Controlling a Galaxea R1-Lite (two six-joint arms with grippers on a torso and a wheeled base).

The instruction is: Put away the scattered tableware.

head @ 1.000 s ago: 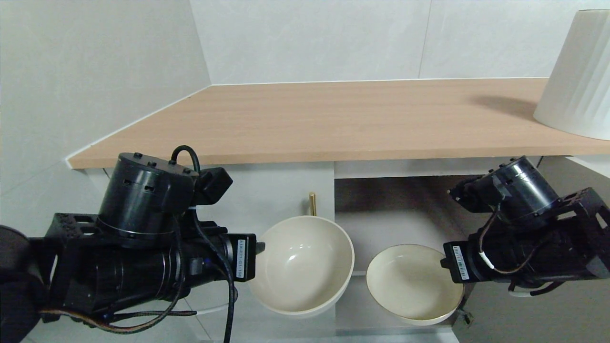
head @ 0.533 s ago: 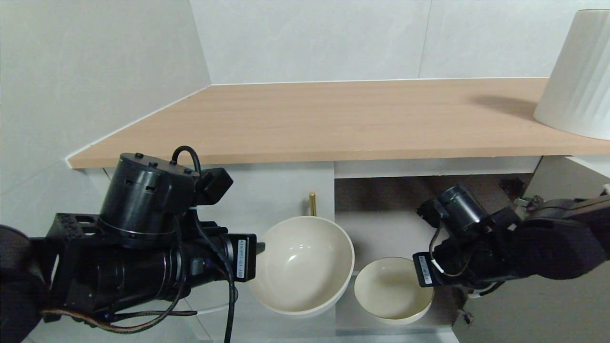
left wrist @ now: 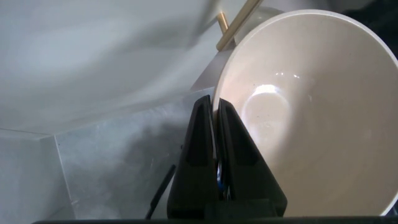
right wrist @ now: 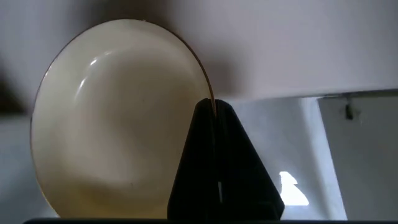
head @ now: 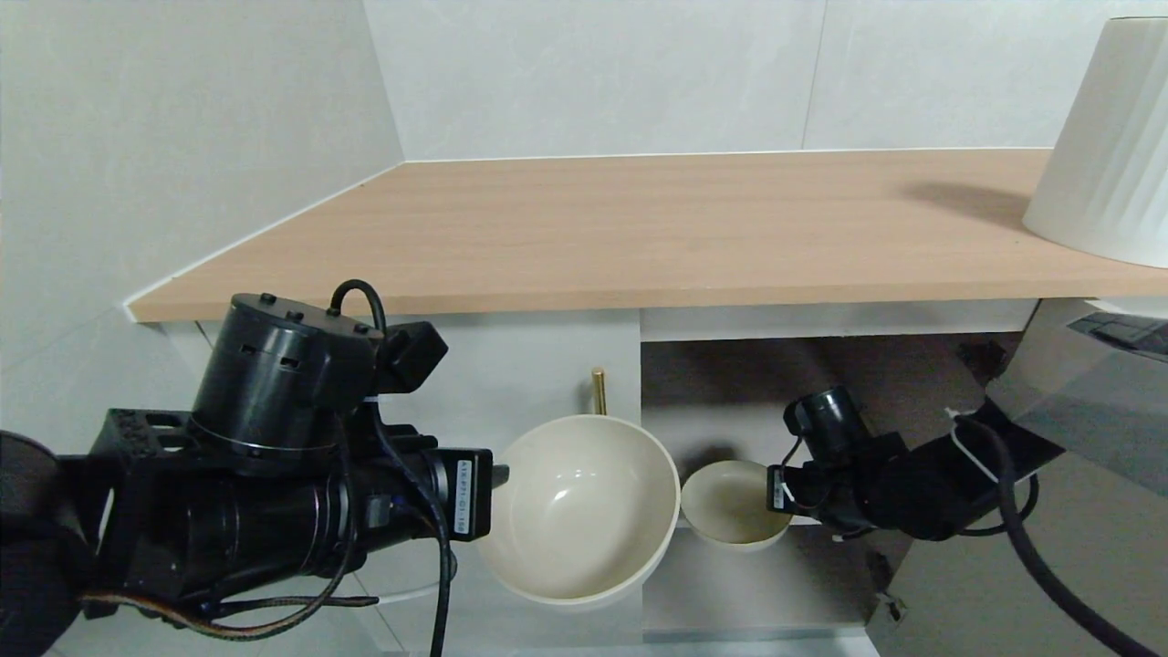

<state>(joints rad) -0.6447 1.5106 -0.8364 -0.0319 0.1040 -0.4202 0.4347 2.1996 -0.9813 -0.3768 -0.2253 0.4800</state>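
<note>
Small cream ceramic bowl (head: 733, 504): rim pinched in right gripper (right wrist: 212, 115), inside open white cabinet (head: 757, 584). Large cream ceramic bowl (head: 579, 506): rim clamped by left gripper (left wrist: 216, 121), just outside the cabinet. Step: shelving small bowl. Next, probably: lower onto the cabinet shelf, release.

Black cylindrical arms (head: 283, 438), looping cables (head: 440, 566)
</note>
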